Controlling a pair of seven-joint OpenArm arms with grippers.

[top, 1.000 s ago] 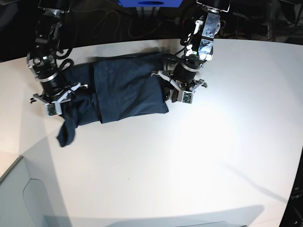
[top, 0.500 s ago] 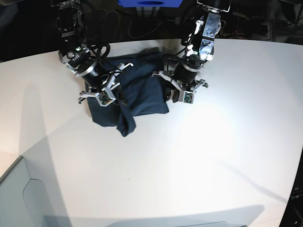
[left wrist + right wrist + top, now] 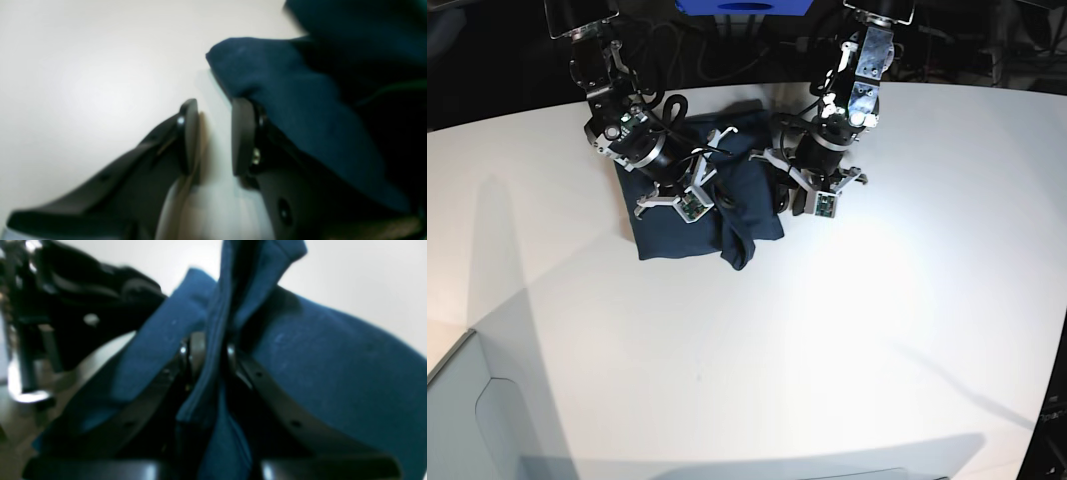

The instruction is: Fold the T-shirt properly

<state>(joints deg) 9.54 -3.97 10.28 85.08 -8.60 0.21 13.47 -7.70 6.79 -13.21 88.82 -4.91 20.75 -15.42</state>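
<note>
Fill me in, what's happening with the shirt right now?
Folding is under way. The right gripper is shut on a bunched layer of the T-shirt, held over the pile on the table. The left gripper sits at the shirt's other edge, jaws apart and empty, one finger against the cloth. A loose end hangs toward the front.

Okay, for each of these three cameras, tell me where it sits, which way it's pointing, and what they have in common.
Base: high in front, looking down on the white table, both arms and the T-shirt.
Left wrist: on the left arm, looking along its tool, jaws apart over bare table, beside the shirt's edge.
Right wrist: on the right arm, looking along its tool, shut on a gathered shirt fold.
Shared: all three show the navy shirt and the table.
</note>
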